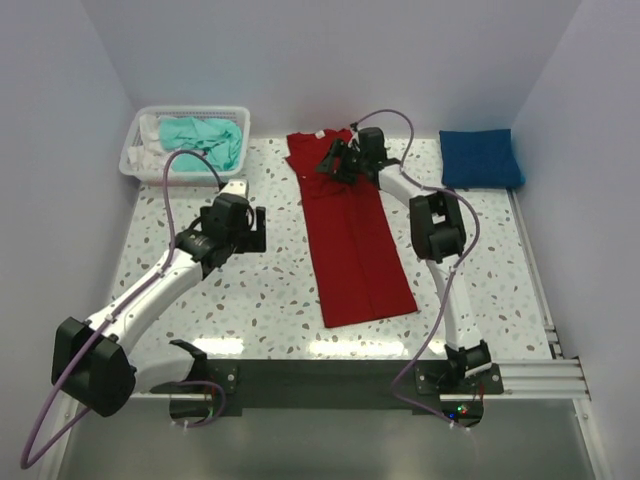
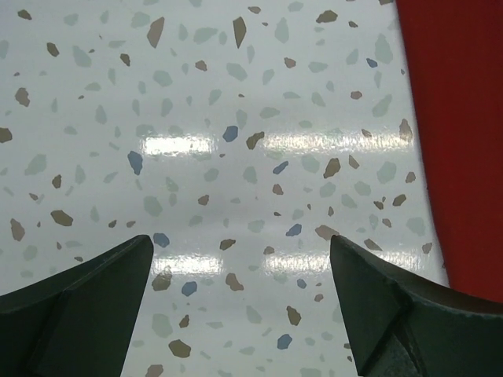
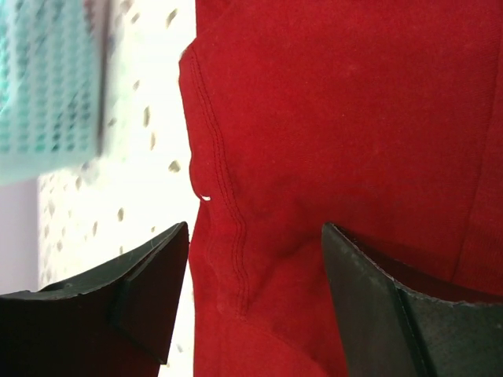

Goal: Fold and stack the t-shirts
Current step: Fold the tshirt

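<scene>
Right gripper [image 3: 255,229] of mine: jaws apart over the red t-shirt [image 1: 350,245], upper centre. Left gripper [image 2: 241,239]: jaws wide above speckled table [image 2: 236,94] (shirt edge at right).

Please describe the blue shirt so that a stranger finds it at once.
On the speckled table, go to the far right corner. The blue shirt lies there, folded into a neat pad. The red shirt nearby is a long strip, and the teal shirt sits crumpled in the white basket.

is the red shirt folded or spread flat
Partly folded: the red shirt lies as a long narrow strip, no sleeves sticking out, but at full length, unlike the compact blue shirt.
</scene>
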`<state>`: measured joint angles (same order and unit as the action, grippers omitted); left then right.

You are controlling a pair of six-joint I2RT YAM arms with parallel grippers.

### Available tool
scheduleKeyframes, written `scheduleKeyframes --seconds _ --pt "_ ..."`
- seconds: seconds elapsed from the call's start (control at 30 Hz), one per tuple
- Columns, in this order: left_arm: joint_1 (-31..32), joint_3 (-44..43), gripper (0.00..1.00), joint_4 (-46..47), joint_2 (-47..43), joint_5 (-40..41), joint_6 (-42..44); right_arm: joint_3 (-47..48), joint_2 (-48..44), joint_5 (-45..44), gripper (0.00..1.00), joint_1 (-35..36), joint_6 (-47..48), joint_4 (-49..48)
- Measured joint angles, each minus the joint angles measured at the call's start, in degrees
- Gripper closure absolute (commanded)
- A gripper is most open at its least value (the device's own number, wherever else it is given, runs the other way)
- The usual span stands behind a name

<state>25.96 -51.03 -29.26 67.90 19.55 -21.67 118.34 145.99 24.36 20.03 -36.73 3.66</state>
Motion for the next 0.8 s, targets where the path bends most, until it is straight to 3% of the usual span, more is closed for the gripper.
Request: scheduleKeyframes --seconds 0.2,0.3,0.53,0.8 --pt "0.0 0.31 0.0 0.5 1.51 -5.31 0.44 0.87 -0.83 -4.48 0.27 -2.16 1.95 3.41" --pt "0.0 0.48 0.0 1.44 1.75 -8.24 0.39 -3.28 -5.22 -6.29 0.27 -1.81 3.96 6.88" --pt "1.27 1.81 0.03 3.65 4.28 -15.32 -1.64 -22.21 -29.77 -14.34 0.27 -1.2 11.41 19.21" --pt "9.62 2.29 0.11 4.2 7.74 -16.98 -10.95 -49.77 -56.96 -23.37 0.35 -1.25 16.59 31.08"
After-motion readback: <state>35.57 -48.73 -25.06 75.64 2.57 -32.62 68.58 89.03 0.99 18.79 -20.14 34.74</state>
